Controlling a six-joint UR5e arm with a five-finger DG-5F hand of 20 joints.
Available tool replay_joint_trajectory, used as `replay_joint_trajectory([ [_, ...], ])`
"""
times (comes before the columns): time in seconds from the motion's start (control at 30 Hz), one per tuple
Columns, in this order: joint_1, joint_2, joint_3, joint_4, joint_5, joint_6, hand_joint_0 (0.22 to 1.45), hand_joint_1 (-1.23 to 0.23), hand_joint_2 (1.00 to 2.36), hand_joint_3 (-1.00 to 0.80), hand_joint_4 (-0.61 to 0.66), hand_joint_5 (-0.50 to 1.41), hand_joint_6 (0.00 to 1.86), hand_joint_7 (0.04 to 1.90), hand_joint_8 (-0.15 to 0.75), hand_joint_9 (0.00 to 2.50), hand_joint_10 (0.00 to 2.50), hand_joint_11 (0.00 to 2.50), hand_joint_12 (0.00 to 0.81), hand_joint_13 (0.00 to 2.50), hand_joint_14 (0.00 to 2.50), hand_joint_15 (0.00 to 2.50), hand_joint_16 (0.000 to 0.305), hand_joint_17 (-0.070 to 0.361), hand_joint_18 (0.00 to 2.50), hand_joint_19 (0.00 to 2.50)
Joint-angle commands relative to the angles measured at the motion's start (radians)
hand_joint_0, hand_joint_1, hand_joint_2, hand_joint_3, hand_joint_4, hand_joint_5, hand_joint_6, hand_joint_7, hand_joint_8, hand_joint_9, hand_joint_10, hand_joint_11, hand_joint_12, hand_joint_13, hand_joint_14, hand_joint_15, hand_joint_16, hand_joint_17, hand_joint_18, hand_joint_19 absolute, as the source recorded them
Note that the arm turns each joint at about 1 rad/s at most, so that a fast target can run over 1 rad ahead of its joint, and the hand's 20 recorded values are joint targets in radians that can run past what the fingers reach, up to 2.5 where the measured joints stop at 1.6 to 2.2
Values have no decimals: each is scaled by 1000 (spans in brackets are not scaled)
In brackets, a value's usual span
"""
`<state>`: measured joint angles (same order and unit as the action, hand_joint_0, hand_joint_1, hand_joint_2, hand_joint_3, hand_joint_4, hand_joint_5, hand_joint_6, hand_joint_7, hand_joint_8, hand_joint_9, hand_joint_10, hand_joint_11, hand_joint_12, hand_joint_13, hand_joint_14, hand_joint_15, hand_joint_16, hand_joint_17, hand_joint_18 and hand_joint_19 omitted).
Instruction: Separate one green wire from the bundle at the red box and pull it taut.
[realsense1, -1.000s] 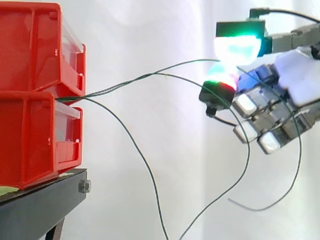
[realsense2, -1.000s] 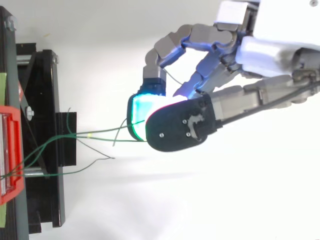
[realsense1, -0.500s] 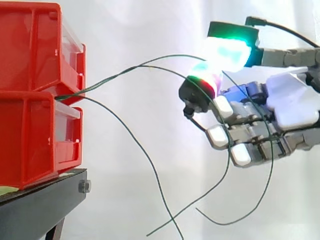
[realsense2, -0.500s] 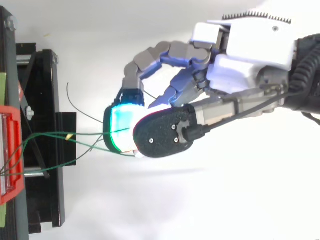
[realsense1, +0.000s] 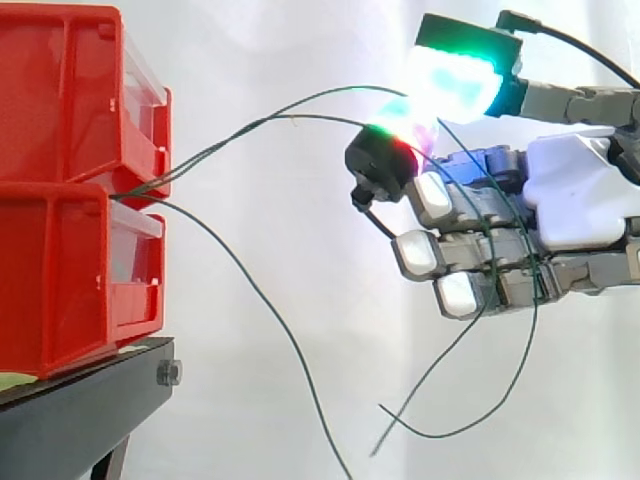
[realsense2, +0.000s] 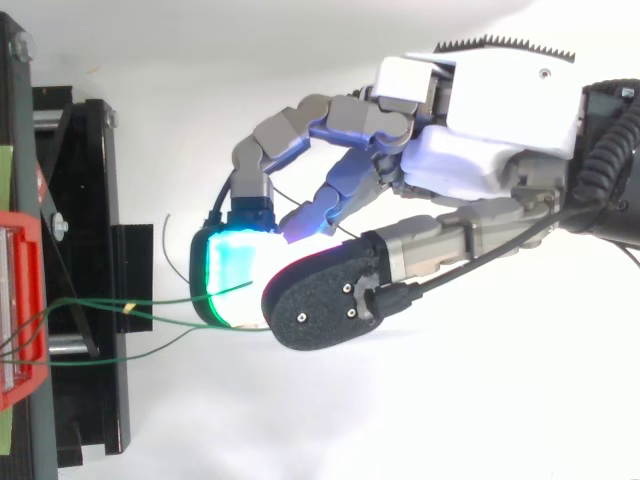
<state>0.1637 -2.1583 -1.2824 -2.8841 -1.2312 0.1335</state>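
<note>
Thin green wires come out of the gap between two stacked red bins (realsense1: 70, 170) at the left. Two green wires (realsense1: 300, 101) arch up and right into my hand (realsense1: 580, 200), which is shut on them between its glowing cyan fingertip (realsense1: 455, 80) and its thumb pad below. Their loose ends (realsense1: 440, 432) curl down under the hand's other curled fingers. A third green wire (realsense1: 250, 290) droops free towards the bottom edge. From above, the hand (realsense2: 480, 150) sits right of the stand, with the wires (realsense2: 150, 303) running slack from the bin to the pinch.
The red bins (realsense2: 20, 300) rest on a black stand (realsense1: 90, 400) at the left edge. Its black bracket (realsense2: 90, 200) juts out towards the hand in the top view. A white curtain lies behind the hand, with open space to the right of the bins.
The hand has moved left towards the bins, keeping its pinch. The held wires now arch higher and hang slacker, and their loose ends have swung left.
</note>
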Motion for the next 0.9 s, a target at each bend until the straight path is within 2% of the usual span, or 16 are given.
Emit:
replay_joint_trajectory([
  [0.0, 0, 0, 0, -4, 1, -12, 551, -739, 1035, -74, -81, -57, 879, 1009, 267, 1070, 14, 455, 379, 860, 16, 476, 60, 136, 768, 474],
  [0.07, 0, 0, -2, -4, 1, -12, 542, -739, 1068, -80, -80, -55, 878, 1001, 268, 1073, 14, 450, 378, 864, 17, 476, 61, 137, 774, 472],
  [0.87, 0, 0, 0, -4, 3, -14, 535, -736, 1089, -72, -71, -52, 874, 1039, 279, 1118, 14, 479, 388, 875, 16, 498, 62, 139, 790, 471],
])
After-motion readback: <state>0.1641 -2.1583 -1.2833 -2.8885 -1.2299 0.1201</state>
